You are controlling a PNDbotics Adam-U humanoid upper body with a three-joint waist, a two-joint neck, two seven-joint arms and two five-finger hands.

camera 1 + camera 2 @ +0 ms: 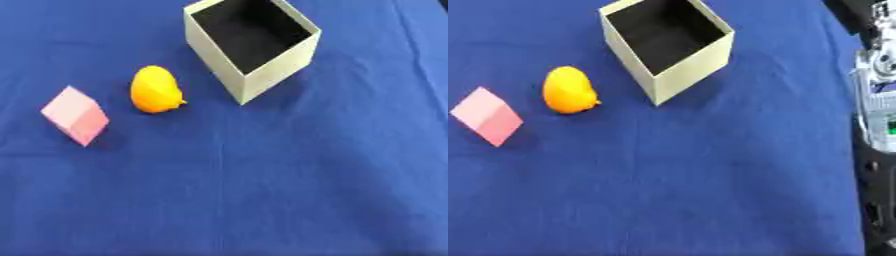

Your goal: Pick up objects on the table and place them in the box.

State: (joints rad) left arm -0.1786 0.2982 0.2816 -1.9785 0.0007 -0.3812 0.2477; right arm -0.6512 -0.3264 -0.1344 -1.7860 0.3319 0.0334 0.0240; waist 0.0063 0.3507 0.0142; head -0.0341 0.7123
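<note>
An open beige box point(262, 75) with a dark inside stands at the top middle of the blue table; nothing shows inside it. To its left lies an orange, lemon-shaped fruit point(155, 90) on the cloth. Further left sits a pink cube point(75, 115), tilted with one corner pointing down. One of my hands shows at the right edge of the right eye view, and nothing touches the objects.
A blue cloth point(262, 190) covers the table. In the right eye view the table's right edge shows, with my silver and black gripper point(877, 100) beyond it.
</note>
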